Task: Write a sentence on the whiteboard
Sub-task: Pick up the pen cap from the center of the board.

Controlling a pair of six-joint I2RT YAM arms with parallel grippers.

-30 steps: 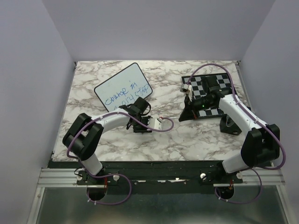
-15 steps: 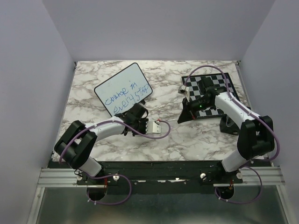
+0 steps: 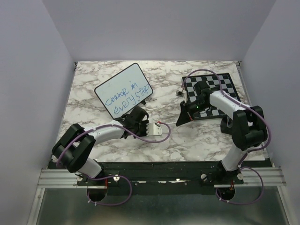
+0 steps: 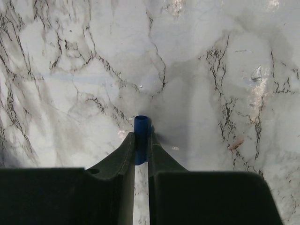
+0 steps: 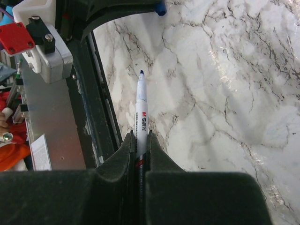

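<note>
Toward the far edge of the white, grey-veined marble table (image 3: 187, 136), on its left half, lies the small glossy white whiteboard with a thin black frame (image 3: 119, 79), turned askew to the table's edges. It carries the blue handwritten sentence (image 3: 126, 97) in two uneven lines; the lower line looks like "every step". Just beside the board's near right corner, the left gripper (image 4: 142, 140) is clamped on a short blue plastic marker cap (image 4: 142, 125), which stands up between its black fingers above bare marble. On the right half, a black-and-white checkered chessboard (image 3: 220, 84) sits near the far right corner. The right gripper (image 5: 140, 140) is closed around a slim white marker with a blue tip (image 5: 141, 105), its tip pointing away from the fingers and uncapped.
</note>
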